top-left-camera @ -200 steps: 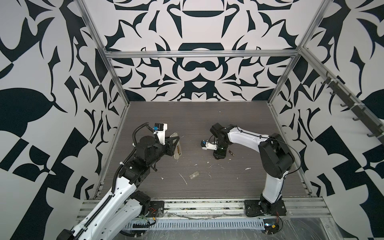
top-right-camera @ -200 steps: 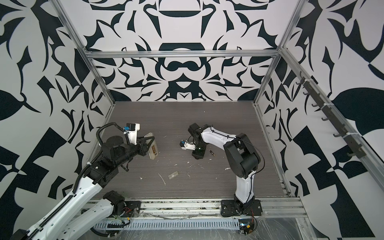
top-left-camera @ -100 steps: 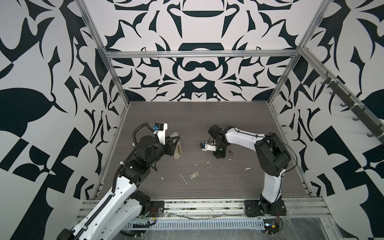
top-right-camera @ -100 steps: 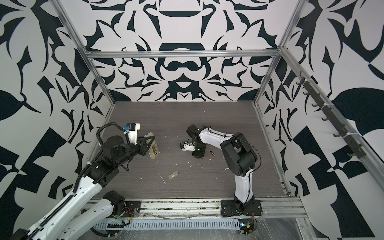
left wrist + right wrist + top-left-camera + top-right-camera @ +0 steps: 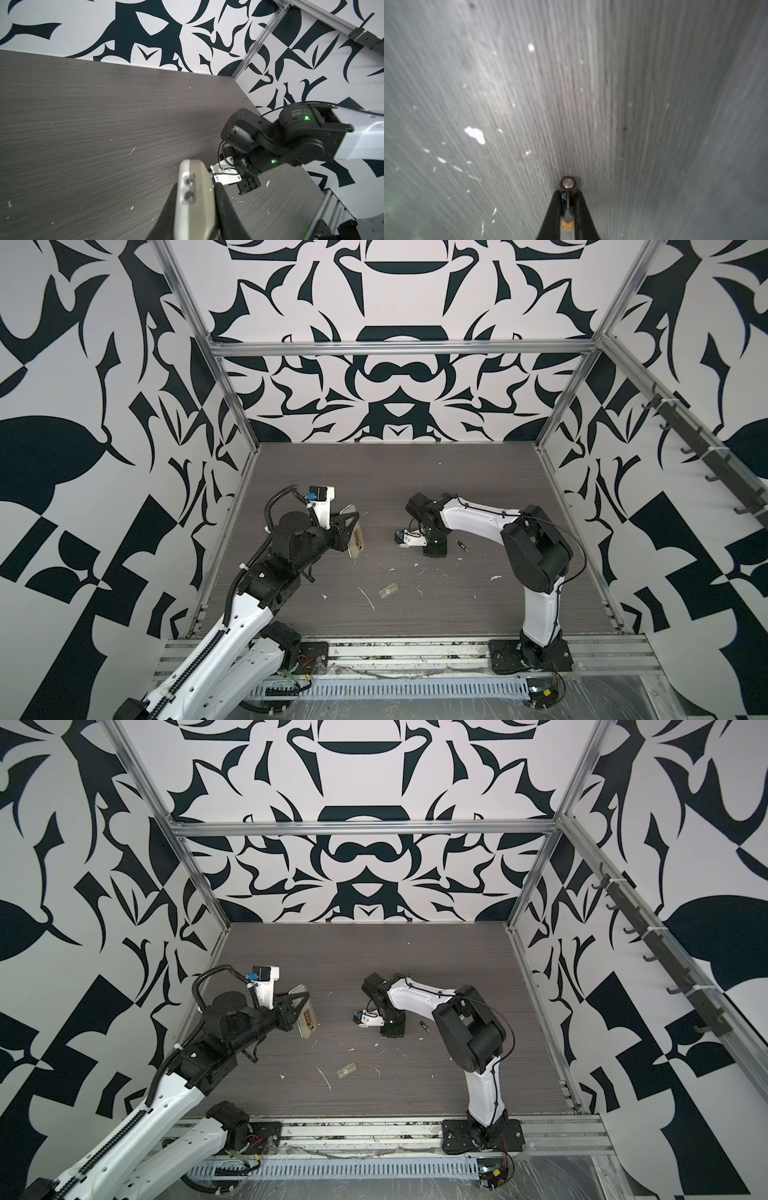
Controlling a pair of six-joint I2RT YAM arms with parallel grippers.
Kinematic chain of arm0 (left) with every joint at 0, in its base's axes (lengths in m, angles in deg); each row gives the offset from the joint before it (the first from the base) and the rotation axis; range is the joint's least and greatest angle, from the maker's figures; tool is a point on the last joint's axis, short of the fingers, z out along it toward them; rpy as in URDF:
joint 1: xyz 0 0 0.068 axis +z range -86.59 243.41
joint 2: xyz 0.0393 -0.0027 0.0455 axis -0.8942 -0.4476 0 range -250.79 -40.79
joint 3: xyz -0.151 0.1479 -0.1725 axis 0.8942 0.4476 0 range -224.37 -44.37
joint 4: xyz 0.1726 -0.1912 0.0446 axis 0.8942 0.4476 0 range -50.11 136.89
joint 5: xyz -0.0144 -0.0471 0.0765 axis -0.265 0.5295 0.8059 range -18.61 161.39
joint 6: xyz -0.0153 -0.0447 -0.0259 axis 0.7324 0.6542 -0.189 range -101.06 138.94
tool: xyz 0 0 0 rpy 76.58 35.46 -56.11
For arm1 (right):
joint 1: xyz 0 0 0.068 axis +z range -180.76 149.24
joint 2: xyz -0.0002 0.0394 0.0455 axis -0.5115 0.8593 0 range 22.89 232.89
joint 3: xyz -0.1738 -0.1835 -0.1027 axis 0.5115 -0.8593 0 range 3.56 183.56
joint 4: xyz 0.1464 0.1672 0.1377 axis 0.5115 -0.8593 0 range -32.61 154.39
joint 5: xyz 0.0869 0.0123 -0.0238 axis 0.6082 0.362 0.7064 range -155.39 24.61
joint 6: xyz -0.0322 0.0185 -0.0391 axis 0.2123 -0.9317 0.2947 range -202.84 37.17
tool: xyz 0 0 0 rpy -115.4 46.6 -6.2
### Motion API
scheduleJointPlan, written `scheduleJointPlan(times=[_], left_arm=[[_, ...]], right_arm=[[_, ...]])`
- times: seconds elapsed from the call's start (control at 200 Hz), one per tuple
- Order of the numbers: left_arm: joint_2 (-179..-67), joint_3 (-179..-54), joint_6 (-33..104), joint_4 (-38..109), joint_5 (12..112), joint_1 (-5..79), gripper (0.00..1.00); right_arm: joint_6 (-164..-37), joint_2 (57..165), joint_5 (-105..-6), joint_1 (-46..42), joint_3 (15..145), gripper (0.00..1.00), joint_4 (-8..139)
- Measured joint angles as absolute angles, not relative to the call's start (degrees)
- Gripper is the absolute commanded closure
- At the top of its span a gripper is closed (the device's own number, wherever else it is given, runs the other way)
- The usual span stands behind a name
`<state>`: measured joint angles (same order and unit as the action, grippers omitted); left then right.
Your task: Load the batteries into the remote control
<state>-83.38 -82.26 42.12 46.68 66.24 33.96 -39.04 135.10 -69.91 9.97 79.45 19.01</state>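
— What lies nearest the front rail [image 5: 415, 649]?
— A scatter of white scraps [image 5: 368, 597] on the counter [image 5: 478, 614]; among them a small translucent cover piece [image 5: 388, 590] lies flat, well apart from both arms.

— And further in?
— A loose battery [image 5: 461, 545] lies on the counter just beside the right wrist, on the side away from the left arm; the right claw [image 5: 568, 194] points down close over the counter; its white camera bracket [image 5: 409, 539] juts toward the left arm, on the line between the two claws.

— Has that claw got anything?
— Yes; its fingers are pinched tight on the second battery [image 5: 568, 184]; whether that one touches the counter I cannot tell.

— The left one?
— The left claw [image 5: 196, 199] is clamped across the remote control [image 5: 305, 1015]; the remote is held on edge, tilted and raised off the counter, well apart from the right claw.

— How do they look?
— The second battery is dark; its round metal cap shows just past the fingertips, with an orange-brown band further back between them. The remote control is slim and pale with rounded corners; both top views show a brownish patch on its upward-turned face; the left wrist view shows two small round marks at its end. Behind it all stands the black-and-white patterned wall [image 5: 395, 385].
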Motion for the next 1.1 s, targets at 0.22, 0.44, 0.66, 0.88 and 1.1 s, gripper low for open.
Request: scheduleJointPlan(times=[0.22, 0.44, 0.66, 0.88, 1.1], left_arm=[[-81.5, -82.2, 42.1, 48.4, 67.9, 34.0, 1.0], [-80.2, -81.3, 42.5, 49.2, 69.6, 34.0, 1.0], [-79.7, -80.7, 42.5, 49.2, 71.7, 34.0, 1.0], [-78.2, -80.3, 42.3, 50.3, 73.6, 34.0, 1.0], [-78.5, -80.3, 42.0, 50.5, 73.8, 34.0, 1.0]], right_arm=[[-37.4, 134.2, -70.6, 11.9, 78.3, 1.0, 22.4], [-37.4, 133.3, -70.3, 15.0, 76.7, 1.0, 25.3], [-37.6, 132.8, -67.5, 17.1, 76.1, 1.0, 27.0], [-37.9, 132.8, -65.9, 17.9, 76.1, 0.92, 27.0], [-38.6, 132.1, -65.9, 17.9, 75.0, 0.84, 28.3]])
